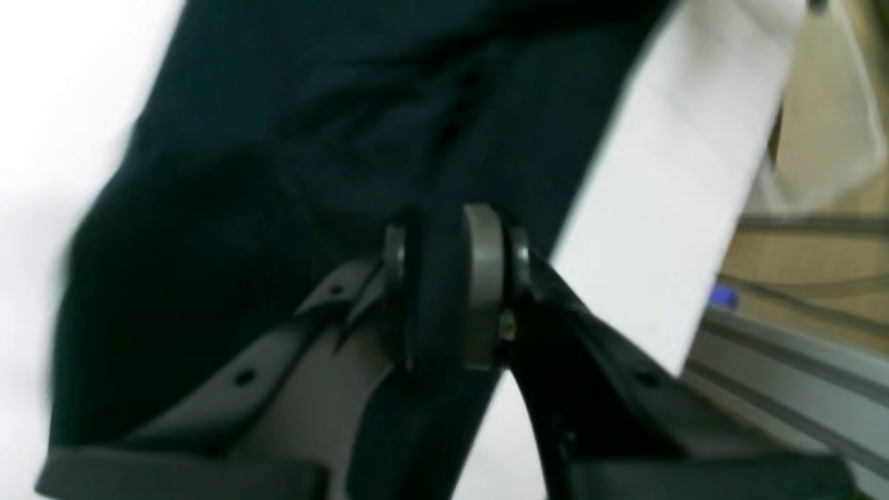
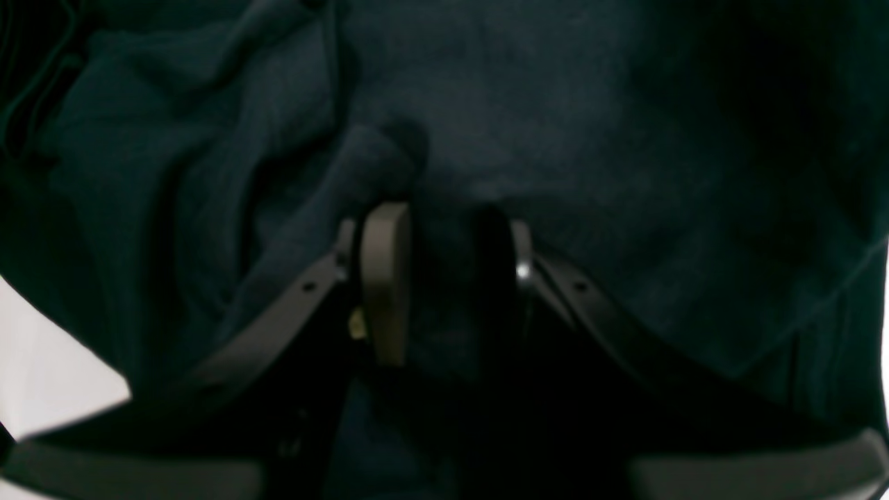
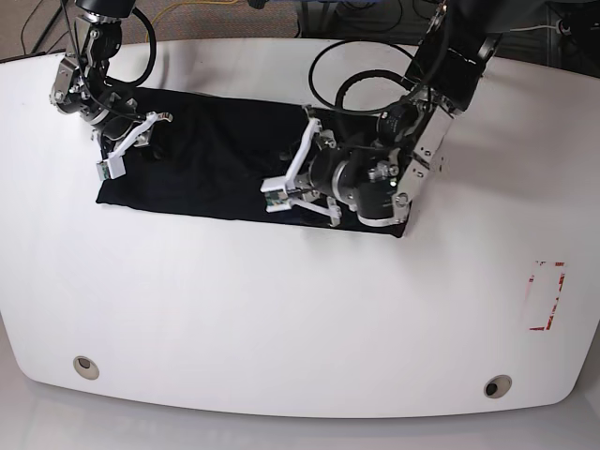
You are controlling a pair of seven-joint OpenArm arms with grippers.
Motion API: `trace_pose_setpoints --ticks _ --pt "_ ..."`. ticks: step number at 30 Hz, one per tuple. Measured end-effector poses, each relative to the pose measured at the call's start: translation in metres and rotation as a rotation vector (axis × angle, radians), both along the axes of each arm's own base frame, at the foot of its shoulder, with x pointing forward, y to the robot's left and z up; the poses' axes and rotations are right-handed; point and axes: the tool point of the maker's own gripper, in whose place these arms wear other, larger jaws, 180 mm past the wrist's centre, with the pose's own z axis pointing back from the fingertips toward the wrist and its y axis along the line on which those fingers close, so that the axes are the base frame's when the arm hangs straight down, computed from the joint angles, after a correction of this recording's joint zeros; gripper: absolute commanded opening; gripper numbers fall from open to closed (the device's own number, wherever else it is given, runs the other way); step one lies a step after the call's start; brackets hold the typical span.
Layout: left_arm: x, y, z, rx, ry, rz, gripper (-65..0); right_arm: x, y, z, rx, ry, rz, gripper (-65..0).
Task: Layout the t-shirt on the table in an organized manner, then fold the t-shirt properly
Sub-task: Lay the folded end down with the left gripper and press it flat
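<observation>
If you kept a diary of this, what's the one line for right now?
stage: folding | t-shirt: flat black strip on table | left gripper: shut, empty, above t-shirt | right gripper: part open, empty, above t-shirt

The t-shirt is plain black, unpatterned; the desk is white, with a red-marked rectangle near one edge and two grey round grommet holes; both arms are black with white brackets
</observation>
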Motion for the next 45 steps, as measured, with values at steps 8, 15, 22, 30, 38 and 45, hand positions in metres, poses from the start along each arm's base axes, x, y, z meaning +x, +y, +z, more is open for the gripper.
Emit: trace_pose_setpoints --ticks 8,15,22,30,38,45 --pt "-0.001 -0.009 0.007 0.003 -0.037 -0.055 -46.0 0.001 -0.001 0.000 -0.003 0.000 0.001 -47.1" --pt "0.034 0.003 0.049 -0.091 -0.145 0.057 -41.0 0.000 -0.002 0.000 -0.009 0.002 0.003 -47.1" --pt "0.083 0.055 0.061 -0.068 -0.212 0.288 -41.0 0.000 -0.002 0.000 -0.009 0.002 0.002 -47.1" --pt "0.098 0.119 0.038 0.098 -0.256 0.459 -41.1 0.000 -0.002 0.000 -0.009 0.002 0.002 -47.1" --pt "0.066 0.140 0.000 0.184 -0.192 0.467 -41.1 0.000 -0.002 0.000 -0.009 0.002 0.002 -47.1" --pt "0.046 0.135 -0.018 0.229 -0.165 0.424 -41.1 0.000 -0.002 0.000 -0.009 0.002 0.002 -47.1"
